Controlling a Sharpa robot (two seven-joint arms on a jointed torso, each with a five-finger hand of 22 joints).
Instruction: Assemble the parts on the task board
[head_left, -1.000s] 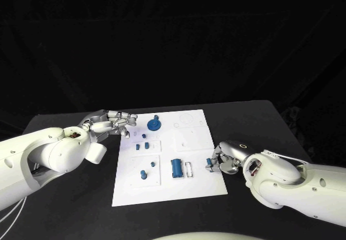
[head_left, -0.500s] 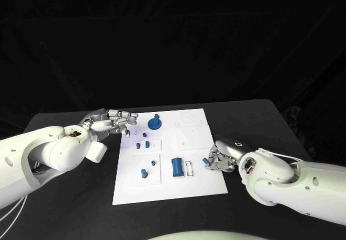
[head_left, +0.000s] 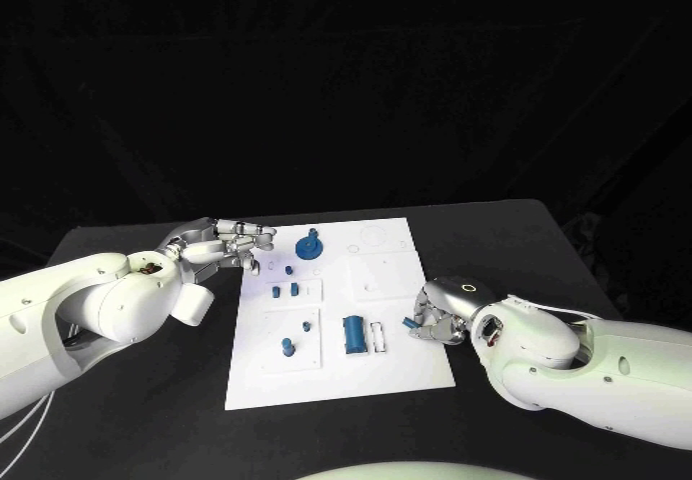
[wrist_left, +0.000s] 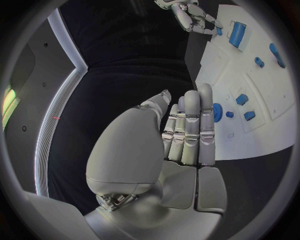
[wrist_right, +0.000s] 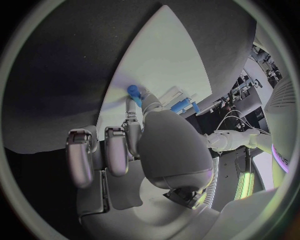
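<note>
The right hand (head_left: 437, 318) sits at the task board's (head_left: 411, 380) right edge, its fingers (wrist_right: 134, 112) pinching a small blue part (wrist_right: 133, 93) just above the white surface. The left hand (head_left: 219, 243) hovers off the board's far left corner above the black worktop (head_left: 144, 420), fingers (wrist_left: 190, 125) straight, side by side, holding nothing.

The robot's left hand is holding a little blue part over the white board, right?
Not quite: it is the right hand that holds the little blue part at the white board, as the right wrist view shows. The left hand holds nothing.
</note>
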